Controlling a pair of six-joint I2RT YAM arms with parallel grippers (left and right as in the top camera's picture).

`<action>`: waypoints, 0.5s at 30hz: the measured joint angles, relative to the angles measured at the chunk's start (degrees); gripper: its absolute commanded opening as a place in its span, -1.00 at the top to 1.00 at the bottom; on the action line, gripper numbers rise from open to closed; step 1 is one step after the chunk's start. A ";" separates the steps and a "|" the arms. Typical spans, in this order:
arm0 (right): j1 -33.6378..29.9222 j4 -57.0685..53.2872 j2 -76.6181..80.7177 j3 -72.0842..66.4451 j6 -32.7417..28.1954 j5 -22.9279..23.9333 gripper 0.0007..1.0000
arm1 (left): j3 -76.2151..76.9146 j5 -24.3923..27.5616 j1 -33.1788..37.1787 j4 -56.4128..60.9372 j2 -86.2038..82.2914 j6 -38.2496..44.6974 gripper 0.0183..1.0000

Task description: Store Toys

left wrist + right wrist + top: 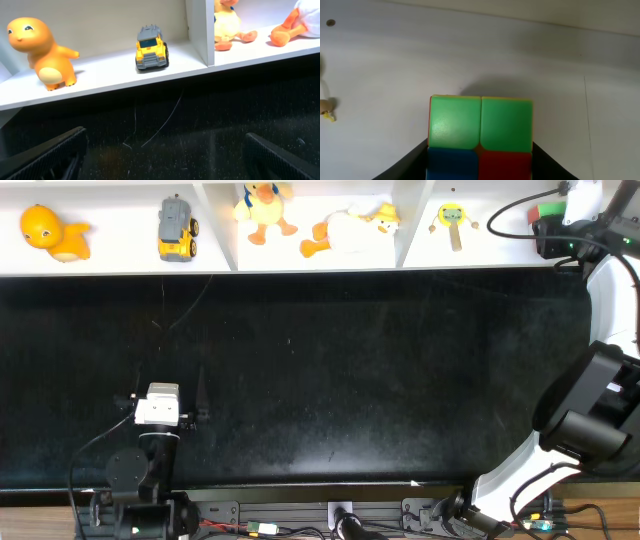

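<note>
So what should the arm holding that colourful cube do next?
Probably finish letting go of the puzzle cube. The right gripper is opening around it, and the cube is already over the white shelf floor, so it seems ready to be set down.

2 ducks (265,208) (345,232); 1 ea. truck (177,230), dino (55,232), figure (455,220), cube (480,135)

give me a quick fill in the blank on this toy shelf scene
The cube in the right gripper shows two ____ tiles side by side.
The yellow truck shares its shelf compartment with an ____ dinosaur toy.
The left gripper hangs open above the ____ table.
Missing: green; orange; black.
</note>
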 measured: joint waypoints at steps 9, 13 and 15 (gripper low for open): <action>0.00 -1.88 0.24 0.09 2.60 0.22 -0.99 | 0.00 0.00 0.00 0.00 0.00 0.00 -1.00; 0.04 -3.72 0.22 0.07 3.06 1.42 -1.00 | 0.00 0.00 0.00 0.00 0.00 0.00 -1.00; 0.04 -3.61 -0.09 -0.37 3.23 2.36 -0.99 | 0.00 0.00 0.00 0.00 0.00 0.00 -1.00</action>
